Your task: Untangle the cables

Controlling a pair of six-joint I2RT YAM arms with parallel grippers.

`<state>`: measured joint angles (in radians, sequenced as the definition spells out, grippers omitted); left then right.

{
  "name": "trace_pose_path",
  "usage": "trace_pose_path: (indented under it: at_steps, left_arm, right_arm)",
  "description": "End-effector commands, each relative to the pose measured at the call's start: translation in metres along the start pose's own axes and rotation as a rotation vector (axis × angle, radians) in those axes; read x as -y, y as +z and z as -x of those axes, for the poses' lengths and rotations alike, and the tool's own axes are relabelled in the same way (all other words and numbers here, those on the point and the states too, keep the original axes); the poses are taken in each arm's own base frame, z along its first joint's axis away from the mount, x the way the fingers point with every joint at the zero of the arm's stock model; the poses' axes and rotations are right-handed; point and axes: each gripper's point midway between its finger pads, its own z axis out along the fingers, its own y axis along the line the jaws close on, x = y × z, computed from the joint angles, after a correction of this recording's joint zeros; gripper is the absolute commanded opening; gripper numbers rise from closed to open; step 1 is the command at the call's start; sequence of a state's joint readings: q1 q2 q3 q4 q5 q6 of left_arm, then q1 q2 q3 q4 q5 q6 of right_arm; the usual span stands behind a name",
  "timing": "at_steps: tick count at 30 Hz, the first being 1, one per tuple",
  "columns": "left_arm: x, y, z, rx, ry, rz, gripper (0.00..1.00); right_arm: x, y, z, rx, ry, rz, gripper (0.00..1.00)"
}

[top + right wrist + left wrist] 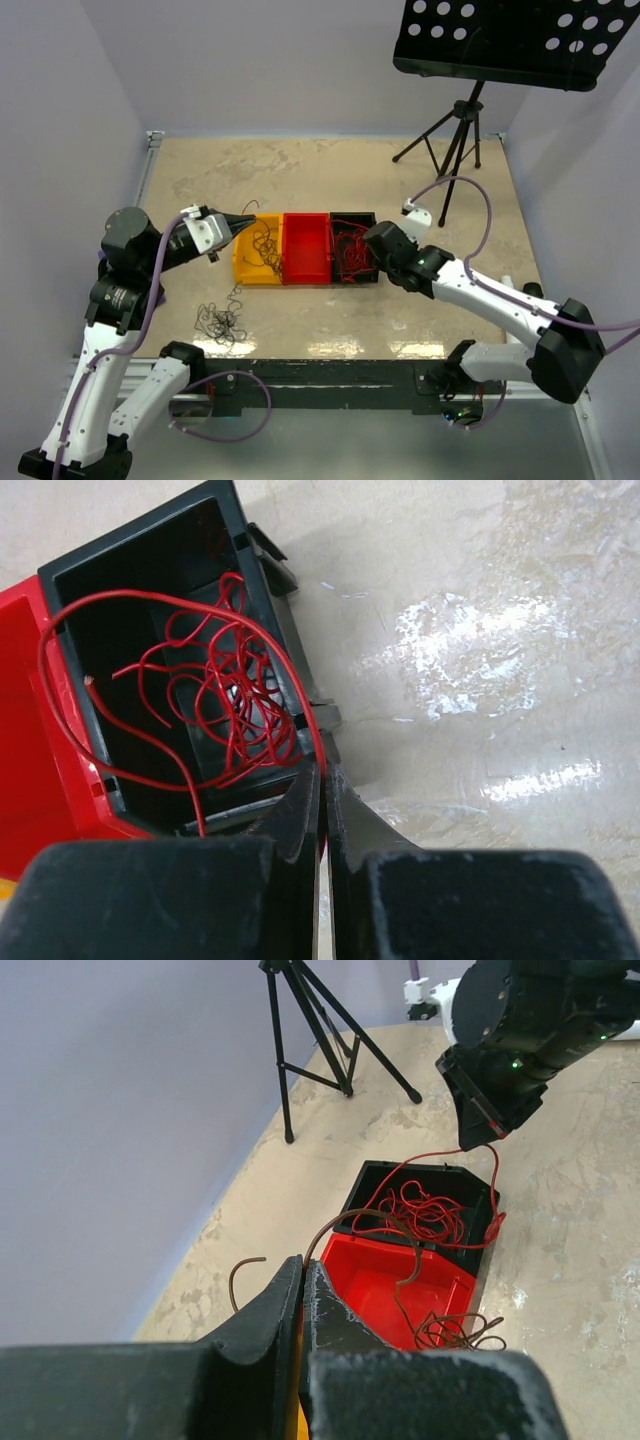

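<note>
1. We are looking at three bins in a row across the table (330,170): a yellow bin (243,262), a red bin (306,250) and a black bin (352,220), the row's long axis running left to right.
2. The left gripper (303,1265) is hovering over the yellow bin's far left corner with its jaws pressed together, pinching a brown cable (355,1214).
3. That brown cable is arching up from the fingertips, bending rightward, then dropping into curls in the yellow bin.
4. More dark cables (265,248) are sitting in the yellow bin, coiled with no single direction.
5. The right gripper (322,775) is hanging at the black bin's right end, its jaws closed on a red cable (308,725).
6. That red cable is leaving the fingertips and sweeping in a wide loop over the black bin toward the red bin, its free end pointing back into the black bin.
7. The other red cables (225,695) are lying heaped inside the black bin.
8. A loose tangle (220,322) of dark cables is lying on the table in front of the yellow bin, well apart from both grippers, one strand trailing up toward the bin.
9. A black music stand (455,130) is standing at the far right corner.
</note>
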<state>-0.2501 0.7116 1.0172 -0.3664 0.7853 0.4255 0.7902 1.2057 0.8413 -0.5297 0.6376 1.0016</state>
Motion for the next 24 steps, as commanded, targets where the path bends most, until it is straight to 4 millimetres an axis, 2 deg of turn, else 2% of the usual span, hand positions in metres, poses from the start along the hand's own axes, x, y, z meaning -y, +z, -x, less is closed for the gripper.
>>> trace_pose_path:
  at_steps: [1,5,12,16,24]
  left_arm:
    - [0.000,-0.001,0.012,0.036,0.017,-0.001,0.00]
    - [0.000,-0.001,0.011,0.034,0.026,0.000,0.00]
    - [0.001,-0.003,0.008,0.029,0.038,0.004,0.00]
    - [0.002,-0.005,0.005,0.018,0.055,0.008,0.00]
    - [0.004,-0.007,0.004,0.013,0.065,0.012,0.00]
  right_arm:
    - [-0.026,0.000,0.025,0.054,0.002,0.014,0.00]
    - [-0.039,0.010,0.026,0.054,-0.029,0.008,0.00]
    - [-0.052,0.039,0.010,0.026,-0.104,-0.042,0.00]
    - [-0.051,0.056,-0.003,0.010,-0.135,-0.083,0.00]
    - [-0.052,0.082,-0.013,0.007,-0.151,-0.132,0.00]
